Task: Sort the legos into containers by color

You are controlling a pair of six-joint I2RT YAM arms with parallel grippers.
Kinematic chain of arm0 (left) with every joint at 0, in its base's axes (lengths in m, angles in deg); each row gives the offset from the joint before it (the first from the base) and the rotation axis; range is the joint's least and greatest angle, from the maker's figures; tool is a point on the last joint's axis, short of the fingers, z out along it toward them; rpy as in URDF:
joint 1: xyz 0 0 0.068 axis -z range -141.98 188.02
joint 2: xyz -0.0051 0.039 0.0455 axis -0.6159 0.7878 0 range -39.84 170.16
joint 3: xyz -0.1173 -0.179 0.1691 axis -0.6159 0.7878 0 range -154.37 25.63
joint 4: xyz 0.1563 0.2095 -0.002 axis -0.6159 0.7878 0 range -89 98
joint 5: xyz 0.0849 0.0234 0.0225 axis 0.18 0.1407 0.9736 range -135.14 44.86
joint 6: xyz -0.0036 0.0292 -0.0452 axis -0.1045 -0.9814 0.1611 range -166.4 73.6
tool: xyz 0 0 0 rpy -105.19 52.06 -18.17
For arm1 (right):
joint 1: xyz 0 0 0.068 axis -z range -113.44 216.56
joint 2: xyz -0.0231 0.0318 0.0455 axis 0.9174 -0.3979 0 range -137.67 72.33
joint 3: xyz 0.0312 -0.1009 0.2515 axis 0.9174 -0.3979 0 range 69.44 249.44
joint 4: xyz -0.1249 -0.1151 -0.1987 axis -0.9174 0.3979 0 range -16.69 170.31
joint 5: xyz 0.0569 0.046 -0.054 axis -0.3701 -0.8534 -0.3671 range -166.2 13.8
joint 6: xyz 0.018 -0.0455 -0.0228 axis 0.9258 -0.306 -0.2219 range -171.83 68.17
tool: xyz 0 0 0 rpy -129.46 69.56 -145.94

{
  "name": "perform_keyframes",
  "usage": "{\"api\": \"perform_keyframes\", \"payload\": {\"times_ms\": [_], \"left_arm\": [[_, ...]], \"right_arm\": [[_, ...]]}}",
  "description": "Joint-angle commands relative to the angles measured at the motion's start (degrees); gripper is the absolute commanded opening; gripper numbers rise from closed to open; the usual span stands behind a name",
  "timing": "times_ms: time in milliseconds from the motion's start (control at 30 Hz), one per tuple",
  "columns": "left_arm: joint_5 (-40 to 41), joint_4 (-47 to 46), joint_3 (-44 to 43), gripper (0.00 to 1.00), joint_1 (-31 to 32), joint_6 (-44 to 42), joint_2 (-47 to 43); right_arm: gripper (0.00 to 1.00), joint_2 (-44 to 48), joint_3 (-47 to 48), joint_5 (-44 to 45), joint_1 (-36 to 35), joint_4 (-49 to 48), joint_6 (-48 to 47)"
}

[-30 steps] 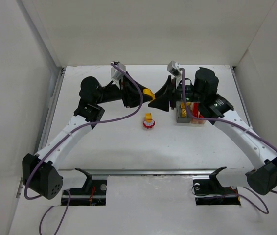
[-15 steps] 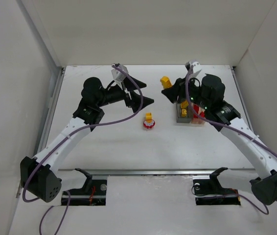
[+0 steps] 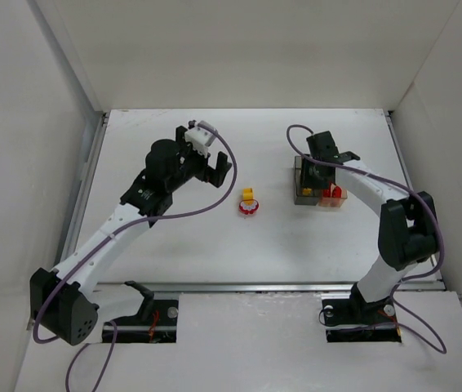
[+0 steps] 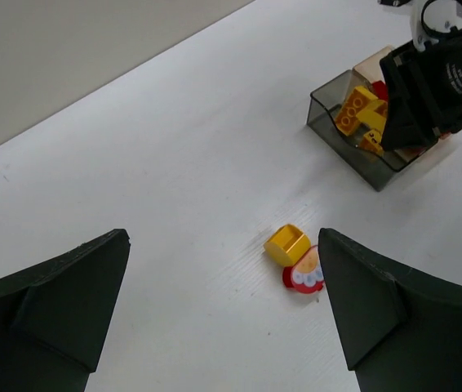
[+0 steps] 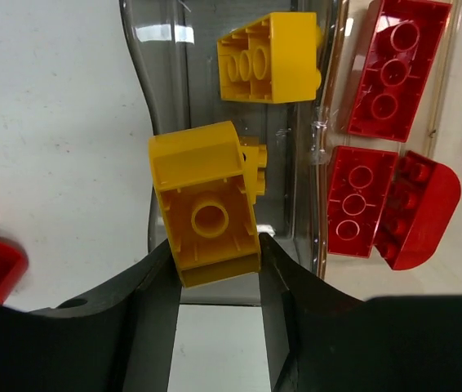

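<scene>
My right gripper [image 5: 215, 249] is shut on a yellow lego [image 5: 206, 216] and hangs over the dark grey container [image 5: 145, 49], which has two other yellow bricks [image 5: 270, 57] inside. The clear container [image 5: 459, 98] beside it holds red legos [image 5: 394, 65]. From above, the right gripper [image 3: 317, 167] covers part of the grey container [image 3: 303, 198]. My left gripper [image 3: 211, 170] stands wide open and empty, left of a loose yellow lego [image 3: 248, 194] and a red lego [image 3: 249, 207] on the table. In the left wrist view these two lie just inside the right finger: the yellow one [image 4: 286, 243] and the red one [image 4: 304, 276].
White walls enclose the table on three sides. A metal rail runs along the near edge by the arm bases. The paired containers [image 4: 353, 155] sit right of centre, with the loose bricks between the two arms.
The left gripper opened and let go of the yellow lego, then drew back left. The right gripper took it and carried it from the table's middle to above the grey container.
</scene>
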Motion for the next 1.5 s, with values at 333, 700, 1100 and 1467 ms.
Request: {"api": "perform_keyframes", "payload": {"times_ms": [333,700,1100,1467], "left_arm": [[0.36,1.73,3.22,1.00,0.45,-3.57,-3.13],[16.60,0.51,5.67,1.00,0.45,2.66,-3.66],[24.89,-0.55,10.25,1.00,0.45,4.08,-7.79],[23.74,-1.69,11.92,1.00,0.45,4.08,-8.31]], "right_arm": [[0.85,0.10,8.39,-0.62,-1.46,3.86,-0.89],[0.89,-1.12,16.65,0.72,-20.27,2.73,-3.18],[0.89,-22.13,29.84,-0.35,-20.89,5.80,4.29],[0.41,-23.11,28.09,-4.38,-21.94,5.19,3.06]]}}
